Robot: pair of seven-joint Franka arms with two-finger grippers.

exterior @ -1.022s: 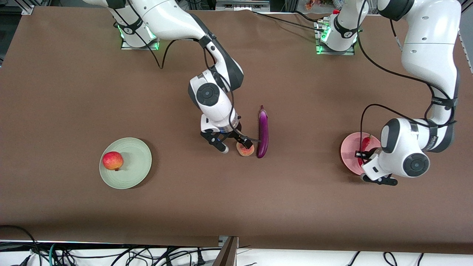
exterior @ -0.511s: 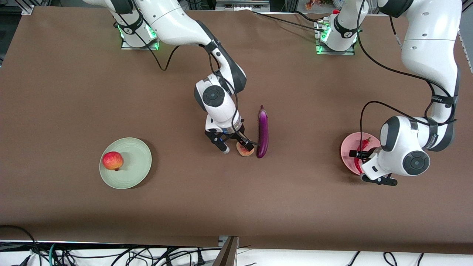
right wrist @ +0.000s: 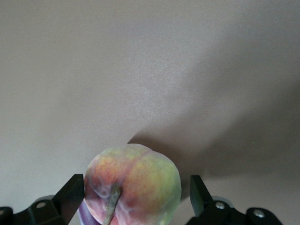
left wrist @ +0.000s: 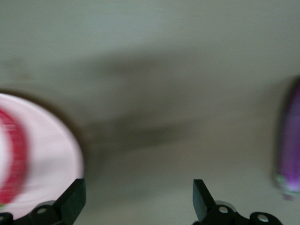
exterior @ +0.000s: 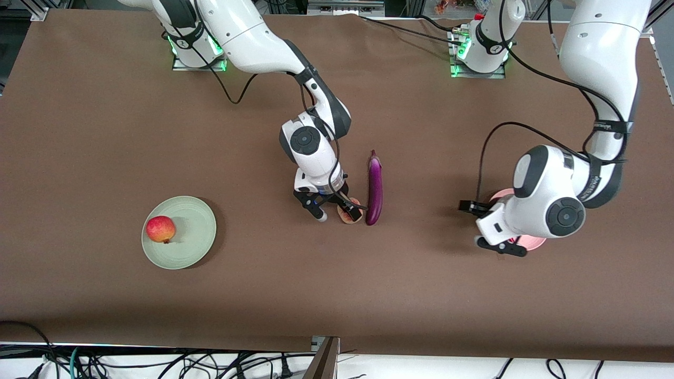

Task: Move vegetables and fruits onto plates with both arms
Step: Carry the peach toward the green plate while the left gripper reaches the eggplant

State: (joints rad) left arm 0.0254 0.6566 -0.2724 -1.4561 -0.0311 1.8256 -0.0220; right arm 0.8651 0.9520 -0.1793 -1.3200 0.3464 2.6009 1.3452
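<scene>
My right gripper (exterior: 337, 215) is open and down at the table, its fingers on either side of the pinkish-orange peach (exterior: 347, 216). The peach fills the gap in the right wrist view (right wrist: 133, 185), with space on one side. The purple eggplant (exterior: 374, 187) lies right beside the peach, toward the left arm's end. My left gripper (exterior: 475, 225) is open and empty, over bare table beside the pink plate (exterior: 532, 243), which the arm mostly hides. The left wrist view shows the red chili (left wrist: 14, 159) lying on the pink plate (left wrist: 47, 150), and the eggplant (left wrist: 290, 140). The red-and-yellow apple (exterior: 160, 229) sits on the green plate (exterior: 192, 231).
Brown table cover (exterior: 105, 131) with wide bare areas. Arm bases stand along the edge farthest from the camera. Cables lie below the table edge nearest the camera.
My left gripper has left the pink plate and moved toward the eggplant, with the chili staying on the plate. My right gripper has come down around the peach.
</scene>
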